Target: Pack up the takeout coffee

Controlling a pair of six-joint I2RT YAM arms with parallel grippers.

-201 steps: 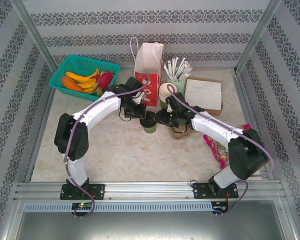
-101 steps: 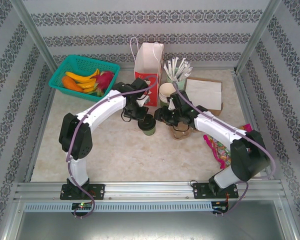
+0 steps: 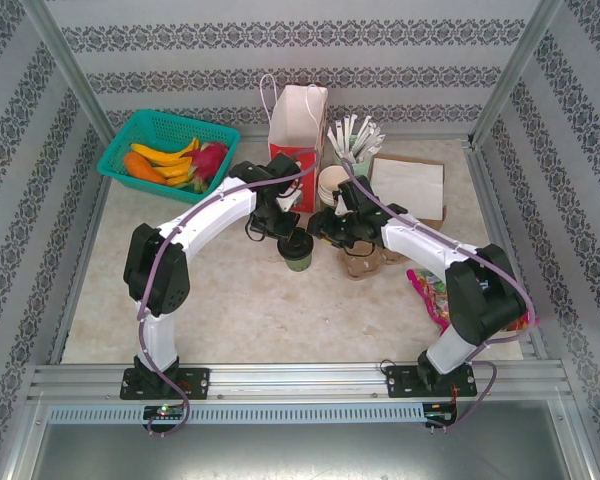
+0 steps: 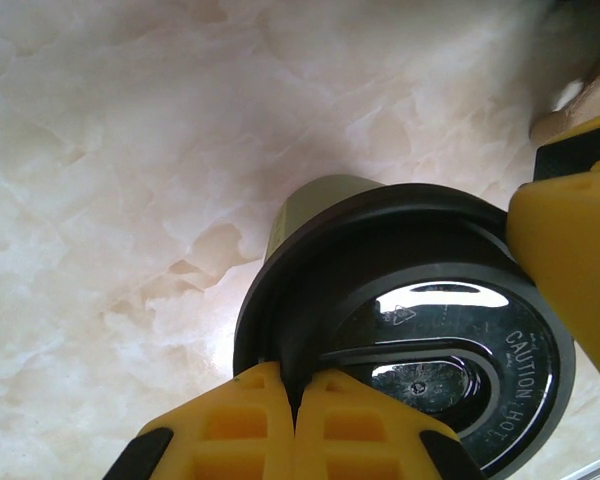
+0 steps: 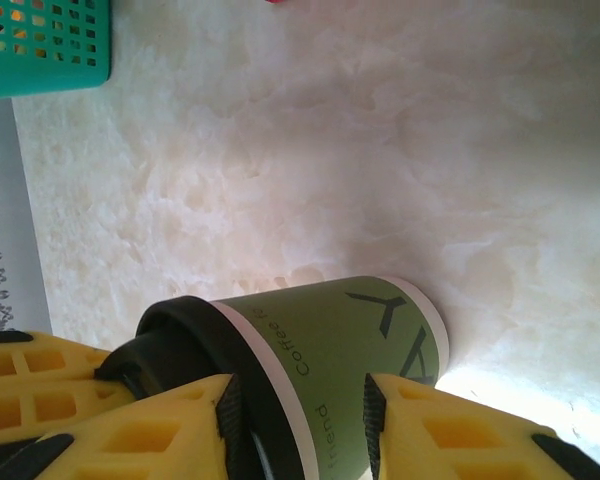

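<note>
- We have the takeout coffee (image 3: 298,249) upright on the table (image 3: 230,300) with its lid (image 4: 430,330) on, just before the paper bag (image 3: 298,125); bagging remains.
- Our left gripper (image 4: 295,400) rests clenched and empty on the lid. Our right gripper (image 5: 300,400) is part open beside the cup's lid.

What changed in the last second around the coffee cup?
Left gripper, shut, stayed on the lid of the takeout coffee. Right gripper edged slightly back, fingers now both to the right of it. Coffee, bag and basket stayed put.
</note>
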